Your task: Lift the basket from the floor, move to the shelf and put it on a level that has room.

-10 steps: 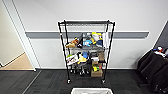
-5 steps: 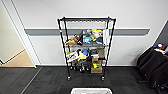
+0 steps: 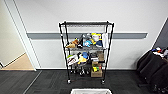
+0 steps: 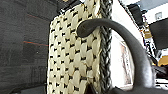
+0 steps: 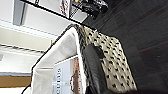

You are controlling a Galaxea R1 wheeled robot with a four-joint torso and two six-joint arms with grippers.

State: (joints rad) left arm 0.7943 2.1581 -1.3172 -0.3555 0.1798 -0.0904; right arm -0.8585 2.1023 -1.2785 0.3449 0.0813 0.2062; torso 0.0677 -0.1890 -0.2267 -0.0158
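Note:
The shelf [image 3: 86, 52] stands against the white wall straight ahead, its lower tiers crowded with toys and boxes. Its top level [image 3: 86, 23] is bare wire. The basket [image 3: 91, 91] shows its white lining at the lower edge of the head view, above the floor [image 3: 50, 80]. In the left wrist view the basket's woven side [image 4: 72, 57] and dark braided rim [image 4: 106, 45] are close up, with my left gripper [image 4: 100, 28] hooked over the rim. In the right wrist view my right gripper [image 5: 87, 58] sits on the other rim of the basket [image 5: 112, 65].
A printed white sheet [image 5: 65, 80] lies inside the basket. Tan wooden flooring [image 3: 18, 63] shows through an opening at the left. Dark chairs or bags [image 3: 153, 67] crowd the right side. Open carpet lies between me and the rack.
The rack looks about the same size and the dark items at the right sit in about the same place, so the camera has not moved closer. The basket stays at the lower edge.

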